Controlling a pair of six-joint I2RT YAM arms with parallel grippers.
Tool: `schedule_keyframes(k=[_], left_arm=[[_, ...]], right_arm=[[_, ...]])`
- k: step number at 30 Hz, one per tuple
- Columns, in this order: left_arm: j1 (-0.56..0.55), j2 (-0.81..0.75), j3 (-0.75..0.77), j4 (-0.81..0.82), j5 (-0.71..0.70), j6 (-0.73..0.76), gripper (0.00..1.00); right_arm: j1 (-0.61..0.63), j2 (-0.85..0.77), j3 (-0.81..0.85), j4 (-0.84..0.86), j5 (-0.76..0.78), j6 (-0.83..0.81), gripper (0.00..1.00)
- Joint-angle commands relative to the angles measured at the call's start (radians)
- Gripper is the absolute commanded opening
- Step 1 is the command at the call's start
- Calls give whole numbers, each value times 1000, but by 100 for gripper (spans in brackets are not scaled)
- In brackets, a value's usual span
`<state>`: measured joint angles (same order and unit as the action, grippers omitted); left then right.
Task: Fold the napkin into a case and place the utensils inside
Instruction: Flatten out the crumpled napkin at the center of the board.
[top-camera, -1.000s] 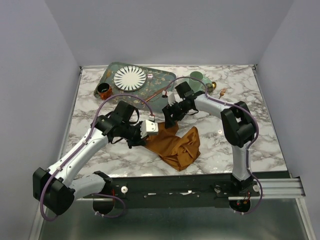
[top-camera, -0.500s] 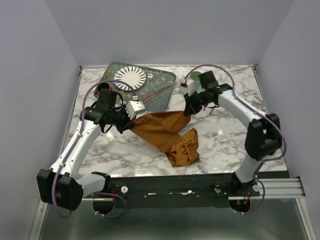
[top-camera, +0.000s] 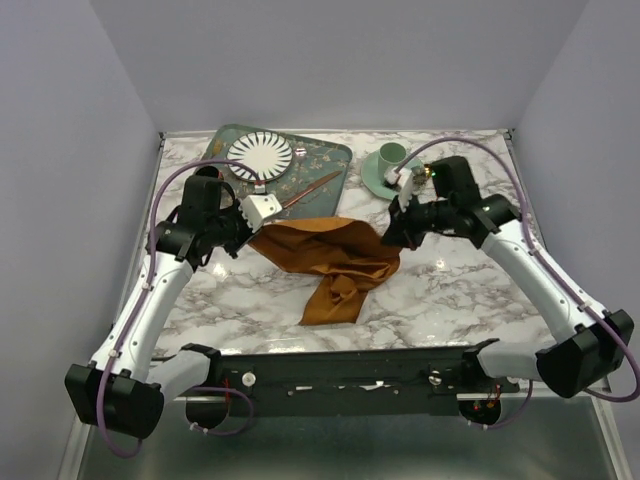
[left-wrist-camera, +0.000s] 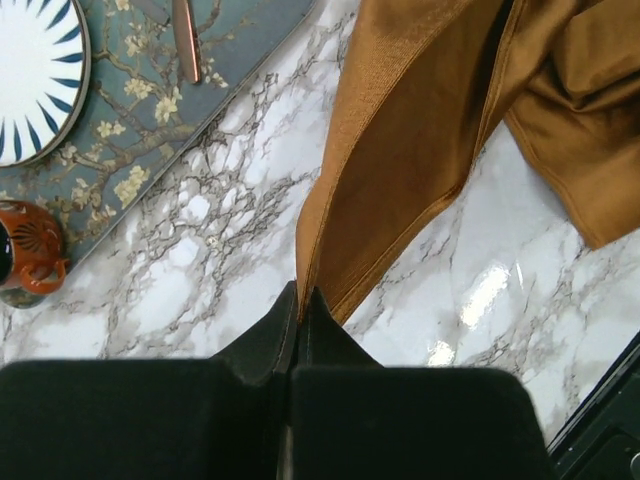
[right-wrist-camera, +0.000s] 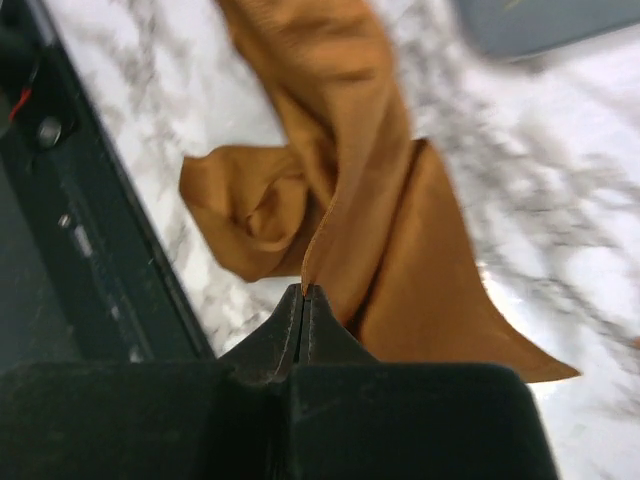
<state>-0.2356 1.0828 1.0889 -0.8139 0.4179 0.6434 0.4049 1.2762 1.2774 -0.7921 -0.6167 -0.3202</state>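
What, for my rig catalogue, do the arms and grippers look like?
The left arm and right arm have white links, chunky black joints and looping purple cables. The left gripper and right gripper have matte black tapered fingers.

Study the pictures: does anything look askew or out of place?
The napkin, pinched between both arms' jaws, isn't flat: its near half is twisted into a bunched tail trailing toward the table's front edge.

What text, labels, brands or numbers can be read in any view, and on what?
None readable in any view.
The tray carries only a floral pattern, the plate only dark radial stripes, and the napkin is plain.
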Motion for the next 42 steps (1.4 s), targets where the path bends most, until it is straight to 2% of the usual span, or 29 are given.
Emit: schedule_keyframes(k=[1, 4, 5, 7, 8, 10, 11, 14, 16, 18, 22, 26, 29, 34, 42], left_arm=[[7, 9, -44, 48, -36, -85, 0], [10, 48, -53, 73, -76, -134, 0], [15, 67, -61, 85, -88, -143, 0], [38, 86, -66, 91, -90, -154, 0], [47, 100, -70, 97, -85, -156, 0], [70, 112, -76, 104, -67, -156, 0], [77, 124, -86, 116, -62, -154, 0], [93, 158, -89, 114, -47, -142, 0], [99, 176, -89, 114, -38, -136, 0], [105, 201, -90, 117, -37, -134, 0], [130, 252, -86, 121, -16, -129, 0], [140, 293, -73, 124, 27, -131, 0], [140, 304, -69, 128, 30, -126, 0], [142, 322, -66, 133, 19, -123, 0], [154, 339, -67, 147, 27, -126, 0]], right_arm=[[207, 72, -88, -1, -22, 73, 1], [281, 152, -69, 28, -46, 110, 2], [290, 207, -59, 28, -48, 107, 16], [302, 247, -33, 13, -75, 78, 34], [302, 262, -33, 10, -95, 69, 50], [304, 258, -47, -7, -138, 38, 62], [302, 249, -55, -9, -135, 21, 73], [279, 172, -101, -16, -84, -54, 79], [272, 103, -136, -32, -37, -153, 79], [268, 46, -240, -19, 0, -259, 76], [270, -170, -501, 135, 70, -429, 70], [270, -253, -653, 264, 141, -612, 65], [270, -267, -714, 353, 143, -723, 62], [270, -218, -777, 523, 149, -758, 58], [270, -124, -836, 590, 144, -881, 55]])
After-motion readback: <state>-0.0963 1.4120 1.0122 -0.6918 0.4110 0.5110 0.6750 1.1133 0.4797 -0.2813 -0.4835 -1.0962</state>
